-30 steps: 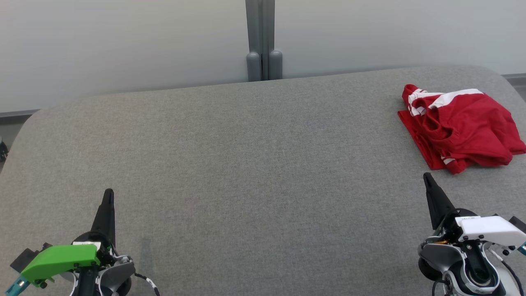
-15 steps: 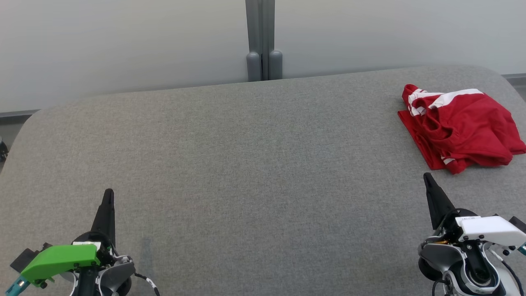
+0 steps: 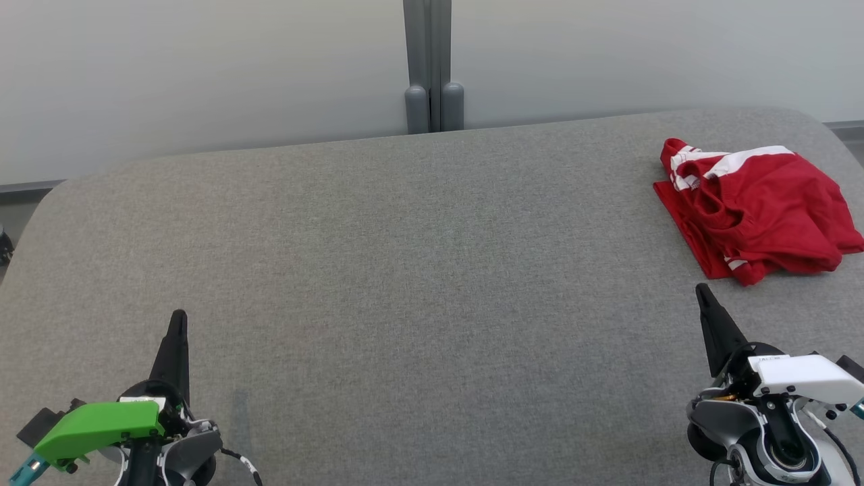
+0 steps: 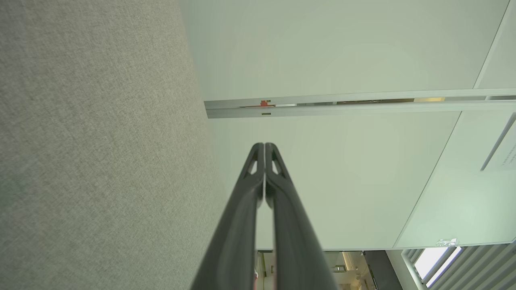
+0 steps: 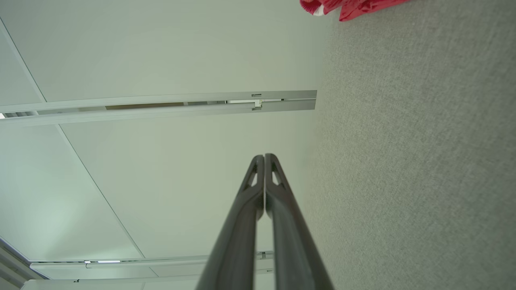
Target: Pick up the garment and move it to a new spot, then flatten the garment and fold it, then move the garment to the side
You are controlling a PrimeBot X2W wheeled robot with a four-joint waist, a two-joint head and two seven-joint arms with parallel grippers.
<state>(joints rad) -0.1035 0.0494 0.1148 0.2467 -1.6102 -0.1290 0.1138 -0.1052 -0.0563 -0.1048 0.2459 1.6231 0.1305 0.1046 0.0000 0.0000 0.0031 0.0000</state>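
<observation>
A crumpled red garment [image 3: 759, 209] with white stripes lies at the far right of the grey fabric table [image 3: 405, 270]; a corner of the garment [image 5: 350, 8] peeks in at the top of the right wrist view. My right gripper [image 3: 702, 291] rests at the lower right, just short of the garment and apart from it, shut on nothing [image 5: 264, 156]. At the lower left my left gripper [image 3: 179, 317] is far from the garment, its fingers pressed together with nothing between them [image 4: 265, 145].
Pale wall panels stand behind the table, with a grey post [image 3: 432, 67] at the middle of its far edge. The table's corners are rounded, and its right edge runs close beside the garment.
</observation>
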